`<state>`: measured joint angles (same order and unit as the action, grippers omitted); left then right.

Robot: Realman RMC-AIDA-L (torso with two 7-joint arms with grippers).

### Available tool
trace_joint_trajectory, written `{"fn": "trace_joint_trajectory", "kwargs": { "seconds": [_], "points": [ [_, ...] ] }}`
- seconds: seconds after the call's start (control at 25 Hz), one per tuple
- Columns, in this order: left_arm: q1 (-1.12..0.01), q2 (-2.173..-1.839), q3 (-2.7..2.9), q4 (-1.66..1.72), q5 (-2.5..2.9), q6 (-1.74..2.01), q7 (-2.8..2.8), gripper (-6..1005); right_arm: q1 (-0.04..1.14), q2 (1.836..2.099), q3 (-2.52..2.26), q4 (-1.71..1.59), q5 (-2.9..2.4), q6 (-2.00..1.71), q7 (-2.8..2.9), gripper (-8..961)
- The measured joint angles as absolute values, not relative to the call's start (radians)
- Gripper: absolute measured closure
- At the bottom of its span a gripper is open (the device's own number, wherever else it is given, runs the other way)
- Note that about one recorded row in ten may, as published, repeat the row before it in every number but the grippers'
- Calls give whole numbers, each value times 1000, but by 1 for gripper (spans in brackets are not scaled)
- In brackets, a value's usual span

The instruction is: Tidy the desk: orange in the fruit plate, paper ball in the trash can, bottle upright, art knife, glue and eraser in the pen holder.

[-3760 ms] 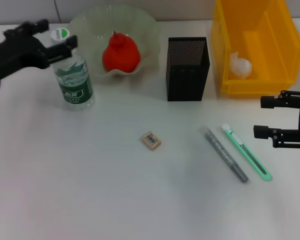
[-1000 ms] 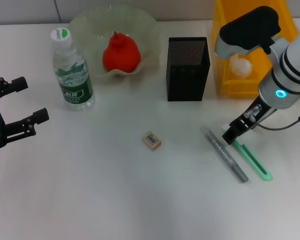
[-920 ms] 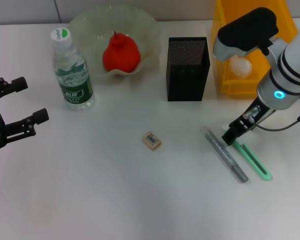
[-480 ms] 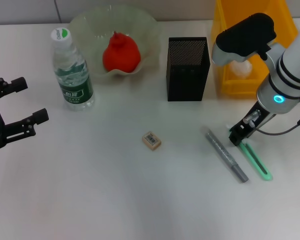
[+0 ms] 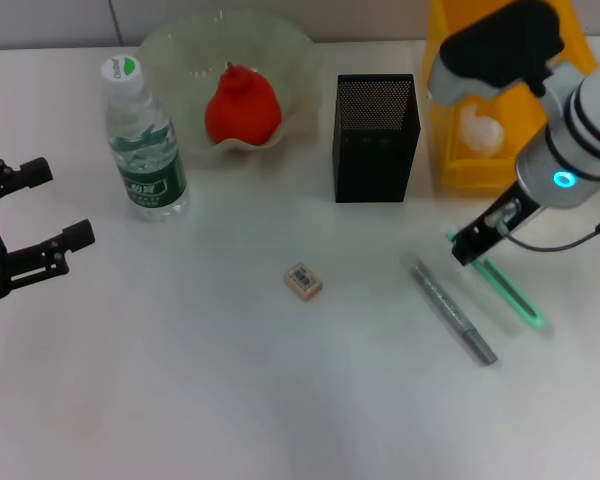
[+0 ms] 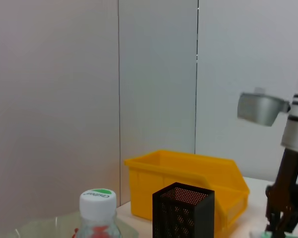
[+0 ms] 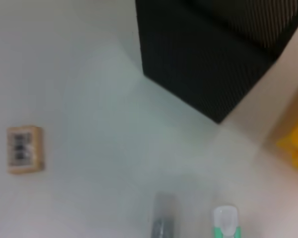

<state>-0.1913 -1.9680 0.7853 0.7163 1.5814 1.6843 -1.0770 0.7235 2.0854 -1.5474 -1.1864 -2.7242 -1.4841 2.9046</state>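
Observation:
My right gripper [image 5: 466,246] is shut on the far end of the green art knife [image 5: 507,293], which hangs slanted just above the table, right of the grey glue stick [image 5: 453,311]. In the right wrist view the knife's white end [image 7: 225,221] shows beside the glue [image 7: 162,229]. The eraser [image 5: 302,280] lies mid-table. The black mesh pen holder [image 5: 376,136] stands behind them. The orange [image 5: 242,106] sits in the fruit plate [image 5: 172,48], with the bottle [image 5: 145,142] upright beside it. The paper ball [image 5: 481,131] lies in the yellow trash can [image 5: 582,112]. My left gripper [image 5: 56,205] rests open at the left edge.
The left wrist view shows the bottle's cap [image 6: 97,200], the pen holder [image 6: 183,213], the yellow bin [image 6: 188,171] and my right arm [image 6: 289,193] against a grey wall. The right wrist view shows the eraser [image 7: 24,148] and the pen holder's base [image 7: 208,62].
My right gripper came in from the right, closed on the art knife's end and has now lifted it up and toward the pen holder. My left gripper pulled back from the bottle.

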Motion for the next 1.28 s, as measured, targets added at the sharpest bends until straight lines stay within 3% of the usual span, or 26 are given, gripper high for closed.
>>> {"fn": "trace_joint_trajectory", "kwargs": {
  "seconds": [0.52,1.28],
  "points": [
    [-186,-1973,784,713,1581,1684,-1075,138,593,2083,-1526,-1670,-2715,-1444,2880,783],
    [-178,-1987,763,707,1581,1679,-1075,139,495,2084,-1593,-1467,-2444,-815,2527,778]
  ]
}}
